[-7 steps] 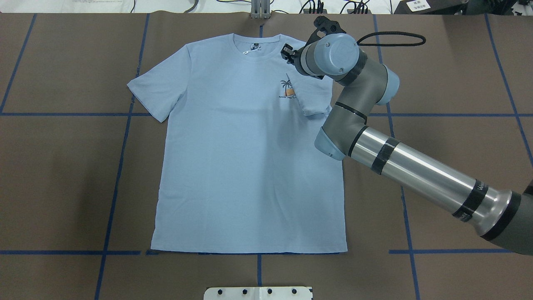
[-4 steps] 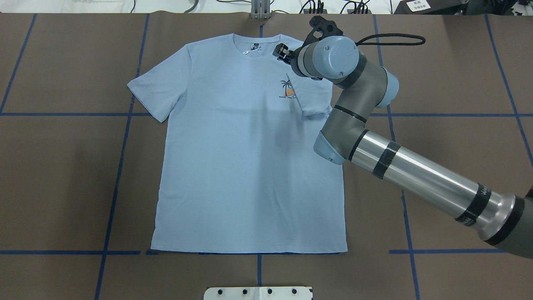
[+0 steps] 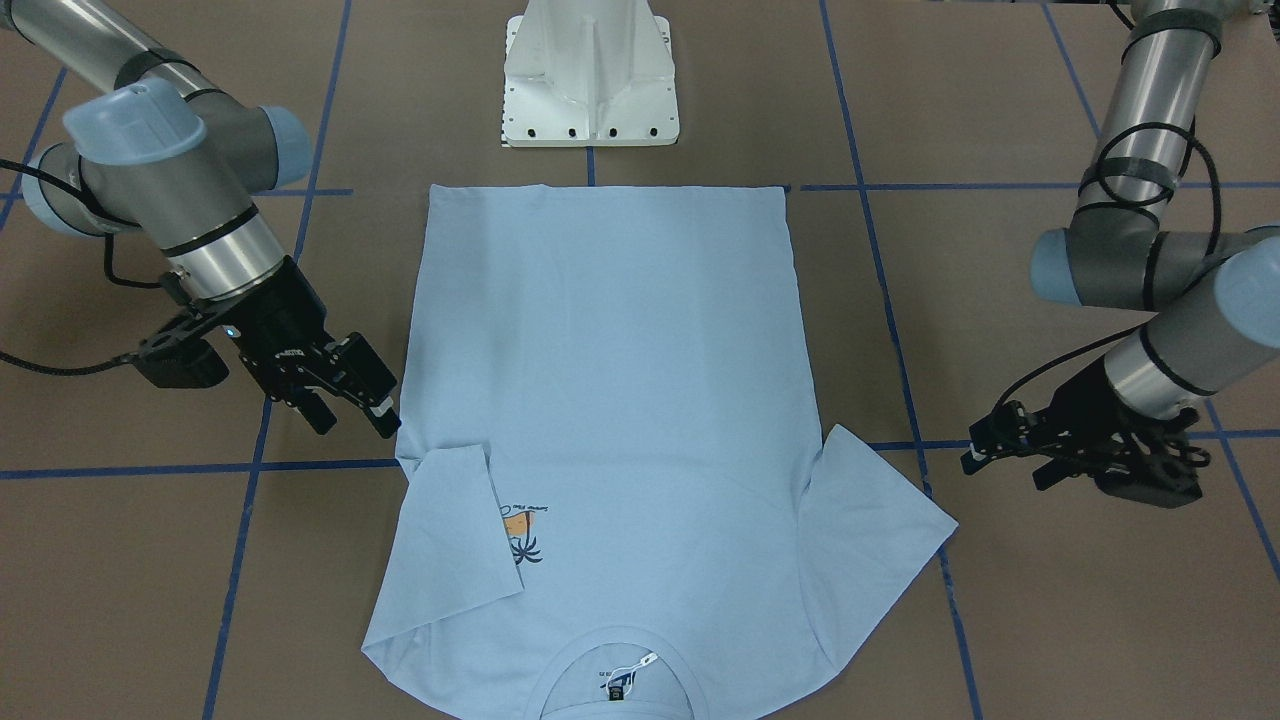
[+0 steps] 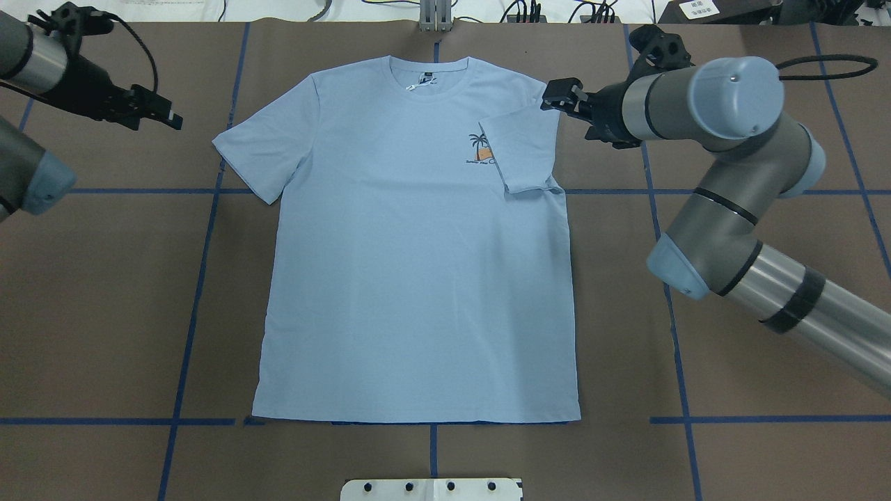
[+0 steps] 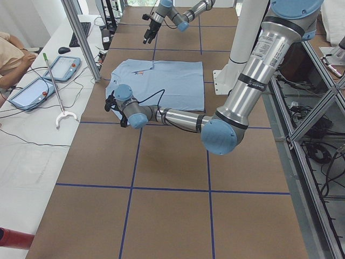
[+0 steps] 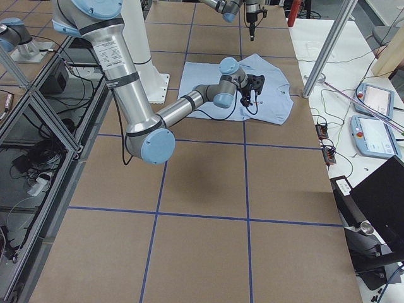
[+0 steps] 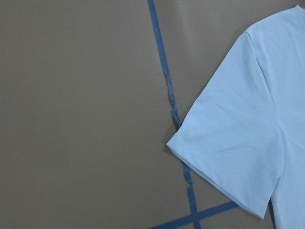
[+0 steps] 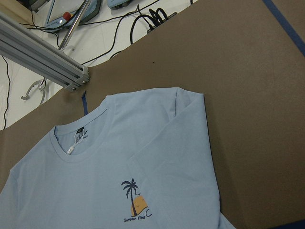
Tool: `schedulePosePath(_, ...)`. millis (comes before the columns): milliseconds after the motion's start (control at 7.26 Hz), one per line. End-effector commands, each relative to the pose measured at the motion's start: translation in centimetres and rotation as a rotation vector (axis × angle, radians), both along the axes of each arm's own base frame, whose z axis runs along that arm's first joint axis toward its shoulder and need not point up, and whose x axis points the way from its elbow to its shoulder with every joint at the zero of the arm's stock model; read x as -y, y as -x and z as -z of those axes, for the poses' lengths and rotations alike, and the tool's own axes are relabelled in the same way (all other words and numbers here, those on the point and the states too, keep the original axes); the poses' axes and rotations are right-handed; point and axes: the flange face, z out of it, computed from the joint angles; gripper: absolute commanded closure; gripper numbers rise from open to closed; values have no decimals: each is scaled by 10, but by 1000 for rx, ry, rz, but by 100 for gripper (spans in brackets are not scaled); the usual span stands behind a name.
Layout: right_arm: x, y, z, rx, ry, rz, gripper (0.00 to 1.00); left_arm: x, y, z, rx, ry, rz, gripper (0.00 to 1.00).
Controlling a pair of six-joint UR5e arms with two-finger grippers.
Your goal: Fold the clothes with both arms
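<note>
1. T-shirt (image 4: 418, 278): light blue, lies flat and front up on the table (image 4: 104, 313). Its long axis runs near to far, with the collar at the far end.
2. Right sleeve (image 4: 522, 149): already folded inward over the chest, its edge overlapping the palm-tree print (image 4: 480, 147).
3. Left sleeve (image 4: 264, 146): spread flat and pointing left; judged the next part to fold.
4. Left claw (image 4: 161, 110): jaws apart and empty. It hovers left of that sleeve, near but not touching, and its arm is the nearer one.
5. Right claw (image 4: 557, 96): jaws apart and empty, just beside the right shoulder.

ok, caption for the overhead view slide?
Blue T-shirt flat on the table, one sleeve folded in, left hand and right hand open at either side.
</note>
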Motion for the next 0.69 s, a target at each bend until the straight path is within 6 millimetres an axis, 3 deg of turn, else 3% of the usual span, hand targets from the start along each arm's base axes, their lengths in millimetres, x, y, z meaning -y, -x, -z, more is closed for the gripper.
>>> schedulePosePath(0, -22, -23, -6, 7, -9, -3, 0, 7, -37, -20, 14, -11, 23, 9)
schedulePosePath(138, -23, -21, -15, -6, 2, -4, 0, 7, -45, -29, 13, -12, 16, 14)
schedulePosePath(551, -24, -21, -10, -1, -7, -3, 0, 16, -58, -31, 18, 0, 10, 24)
